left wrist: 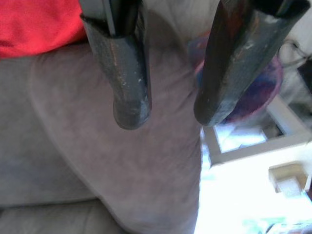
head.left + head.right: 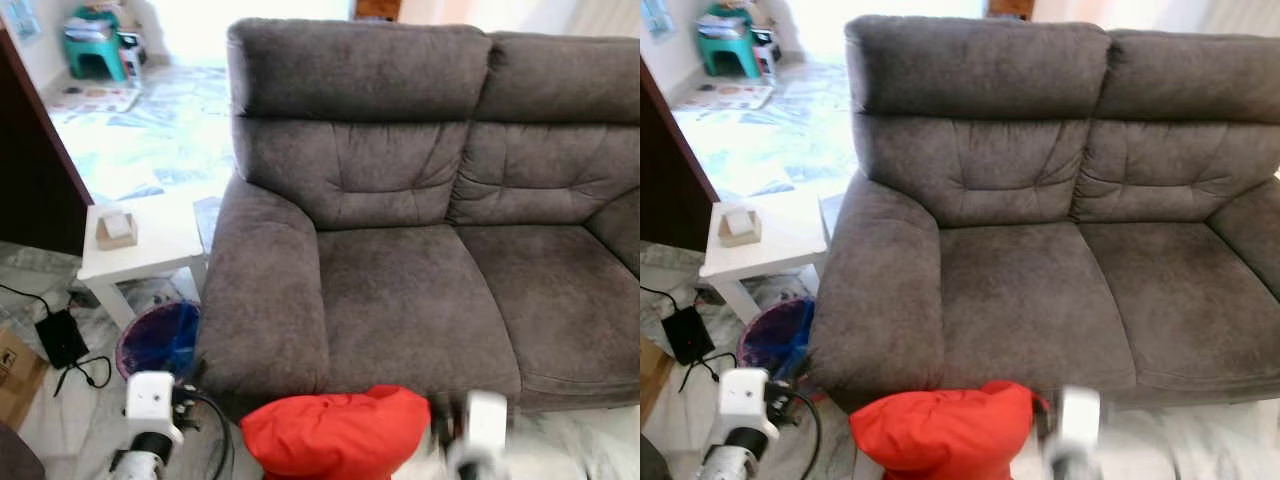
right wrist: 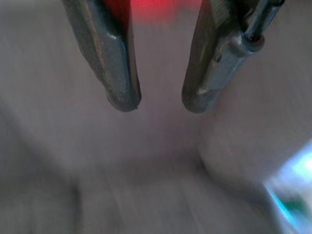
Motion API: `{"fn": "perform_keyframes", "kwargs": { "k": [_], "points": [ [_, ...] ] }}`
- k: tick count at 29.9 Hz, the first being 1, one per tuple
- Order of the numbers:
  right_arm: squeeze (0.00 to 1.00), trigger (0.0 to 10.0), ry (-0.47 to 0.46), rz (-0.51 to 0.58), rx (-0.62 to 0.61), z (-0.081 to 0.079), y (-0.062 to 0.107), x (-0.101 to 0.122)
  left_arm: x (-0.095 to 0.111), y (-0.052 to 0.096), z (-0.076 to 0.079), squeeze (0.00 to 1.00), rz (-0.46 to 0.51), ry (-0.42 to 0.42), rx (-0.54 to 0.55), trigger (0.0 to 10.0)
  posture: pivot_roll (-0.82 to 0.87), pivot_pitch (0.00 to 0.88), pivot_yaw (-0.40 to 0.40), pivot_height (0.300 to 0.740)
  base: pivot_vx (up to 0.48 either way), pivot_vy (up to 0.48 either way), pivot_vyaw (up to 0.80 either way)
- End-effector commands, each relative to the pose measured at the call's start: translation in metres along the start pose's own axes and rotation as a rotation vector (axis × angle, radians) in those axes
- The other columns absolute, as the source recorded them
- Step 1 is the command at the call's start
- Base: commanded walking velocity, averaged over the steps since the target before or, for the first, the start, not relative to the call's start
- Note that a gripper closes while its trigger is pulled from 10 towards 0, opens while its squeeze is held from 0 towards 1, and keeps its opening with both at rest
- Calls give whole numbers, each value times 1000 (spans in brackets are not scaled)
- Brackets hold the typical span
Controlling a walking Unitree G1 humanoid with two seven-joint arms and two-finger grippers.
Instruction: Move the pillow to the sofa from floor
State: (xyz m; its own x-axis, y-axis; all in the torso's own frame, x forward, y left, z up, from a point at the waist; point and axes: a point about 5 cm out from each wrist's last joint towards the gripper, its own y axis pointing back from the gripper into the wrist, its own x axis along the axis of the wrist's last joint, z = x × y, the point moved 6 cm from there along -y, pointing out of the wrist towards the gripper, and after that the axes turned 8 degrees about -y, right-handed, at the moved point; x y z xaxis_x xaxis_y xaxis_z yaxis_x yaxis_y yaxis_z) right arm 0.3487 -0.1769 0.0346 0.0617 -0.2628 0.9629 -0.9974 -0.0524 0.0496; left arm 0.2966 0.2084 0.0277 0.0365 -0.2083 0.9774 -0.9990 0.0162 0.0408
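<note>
Dominating the room, a grey two-seat sofa (image 2: 420,250) faces the robot, with a white side table (image 2: 140,245) carrying a small tissue box (image 2: 115,230) to its left and a blue-purple bin (image 2: 160,340) nearer on the marble floor. A red pillow (image 2: 335,432) sits at the near edge, just in front of the left seat cushion (whether it touches the floor is hidden). It lies between both arms. The left gripper (image 1: 168,109) hovers beside the front of the sofa's armrest, fingers parted and empty. The right gripper (image 3: 158,102), blurred, also shows parted fingers holding nothing.
</note>
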Motion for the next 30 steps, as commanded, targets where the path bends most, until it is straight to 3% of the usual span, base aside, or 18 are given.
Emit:
{"fn": "perform_keyframes", "kwargs": {
  "k": [1, 5, 9, 12, 16, 24, 30],
  "points": [
    [0, 10000, -17, -31, 15, -4, 8, -12, 13, -3, -7, 0, 30, 1, -2, 10000, 51, 83, -41, 740, 0, 0, 0],
    [0, 10000, -11, 20, 59, -15, -4, 5, 24, -11, -9, 0, 45, 16, -4, 10000, 46, 68, -37, 740, 0, 0, 0],
    [0, 10000, -34, 43, 21, -9, -7, 19, 20, -10, -19, 0, 15, 39, 41, 10000, 46, 55, -43, 740, 0, 0, 0],
    [0, 10000, -50, 9, 17, -9, -4, 11, 11, -8, -13, 0, -42, -21, -2, 10000, 50, 49, -45, 740, 0, 0, 0],
    [0, 10000, -50, -44, 15, -12, 5, -8, 18, -12, -9, 0, -26, -14, 4, 10000, 51, 45, -45, 740, 0, 0, 0],
    [0, 10000, -59, -61, -21, -8, 7, -9, 26, -21, -18, 0, -16, -19, 17, 10000, 46, 55, -40, 740, 0, 0, 0],
    [0, 10000, -30, -86, -30, -9, 2, -8, 25, -21, -13, 0, -21, -10, 13, 10000, 40, 73, -40, 730, 0, 0, 0]
  ]
}}
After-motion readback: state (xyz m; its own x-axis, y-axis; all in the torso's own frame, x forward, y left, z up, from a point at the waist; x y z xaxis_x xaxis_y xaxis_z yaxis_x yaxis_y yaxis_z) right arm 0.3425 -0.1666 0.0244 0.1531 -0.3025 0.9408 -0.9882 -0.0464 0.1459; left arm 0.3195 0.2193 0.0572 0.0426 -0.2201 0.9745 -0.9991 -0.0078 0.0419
